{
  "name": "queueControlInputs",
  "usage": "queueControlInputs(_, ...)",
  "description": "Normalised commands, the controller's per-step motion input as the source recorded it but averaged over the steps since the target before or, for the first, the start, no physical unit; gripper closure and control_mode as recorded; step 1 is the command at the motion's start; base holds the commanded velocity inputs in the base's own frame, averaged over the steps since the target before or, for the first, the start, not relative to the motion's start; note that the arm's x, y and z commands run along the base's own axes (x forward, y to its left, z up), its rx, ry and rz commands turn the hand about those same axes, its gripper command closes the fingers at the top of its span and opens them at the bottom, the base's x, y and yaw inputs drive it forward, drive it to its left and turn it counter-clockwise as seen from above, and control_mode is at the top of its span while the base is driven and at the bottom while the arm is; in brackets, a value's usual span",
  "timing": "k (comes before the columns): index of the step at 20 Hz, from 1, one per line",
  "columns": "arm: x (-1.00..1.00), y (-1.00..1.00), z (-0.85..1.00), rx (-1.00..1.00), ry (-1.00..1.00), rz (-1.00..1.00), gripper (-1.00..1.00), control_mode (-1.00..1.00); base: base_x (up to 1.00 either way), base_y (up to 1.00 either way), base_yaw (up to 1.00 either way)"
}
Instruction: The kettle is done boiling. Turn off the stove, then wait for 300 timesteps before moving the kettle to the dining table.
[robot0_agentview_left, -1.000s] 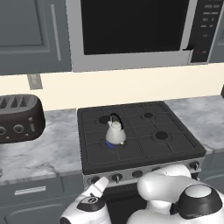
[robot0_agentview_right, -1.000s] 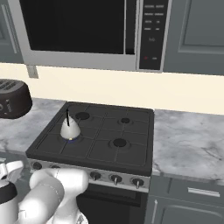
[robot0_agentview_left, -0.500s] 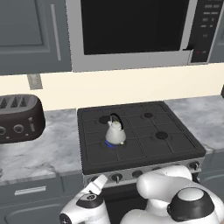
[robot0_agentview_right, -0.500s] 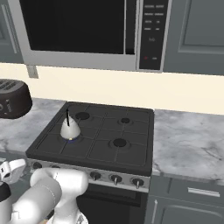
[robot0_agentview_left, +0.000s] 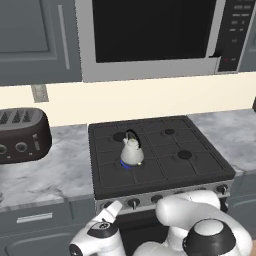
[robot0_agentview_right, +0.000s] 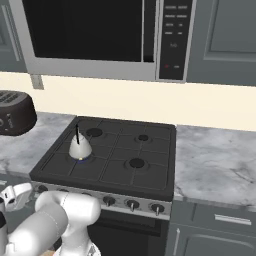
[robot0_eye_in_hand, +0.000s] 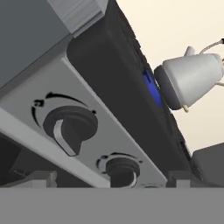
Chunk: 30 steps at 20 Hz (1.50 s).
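A dark toaster (robot0_agentview_left: 22, 135) sits at the left on the marble surface (robot0_agentview_left: 60, 172). Low before the stove (robot0_agentview_left: 160, 155), the tool (robot0_agentview_left: 114, 209) hangs with its jaws spread wide, gripping nothing, near the left front knob (robot0_eye_in_hand: 70, 127). The kettle (robot0_agentview_left: 132, 151) stands upright on the front-left burner over a blue flame (robot0_eye_in_hand: 151, 87). Above hangs the microwave (robot0_agentview_left: 150, 35).

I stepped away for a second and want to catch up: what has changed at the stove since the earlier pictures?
Only the arm shifted slightly low in front of the stove; its open gripper stays near the left knobs, holding nothing. The kettle sits on the same burner, blue flame underneath it. Toaster unchanged.
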Motion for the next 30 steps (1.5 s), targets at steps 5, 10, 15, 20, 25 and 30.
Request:
queueControlInputs(5, 0.1, 0.02, -0.12, 0.0, 0.0, 0.0, -1.0, -1.0, 0.0, 0.0, 0.0)
queueControlInputs(10, 0.12, 0.05, -0.11, 0.0, 0.0, 0.0, -1.0, -1.0, 0.0, 0.0, 0.0)
queueControlInputs(15, 0.12, 0.09, -0.1, 0.0, 0.0, 0.0, -1.0, -1.0, 0.0, 0.0, 0.0)
queueControlInputs(20, 0.11, 0.09, -0.14, 0.0, 0.0, 0.0, -1.0, -1.0, 0.0, 0.0, 0.0)
queueControlInputs(25, 0.12, 0.08, -0.15, 0.0, 0.0, 0.0, -1.0, -1.0, 0.0, 0.0, 0.0)
queueControlInputs(30, 0.13, 0.04, -0.13, 0.0, -0.01, 0.0, -1.0, -1.0, 0.0, 0.0, 0.0)
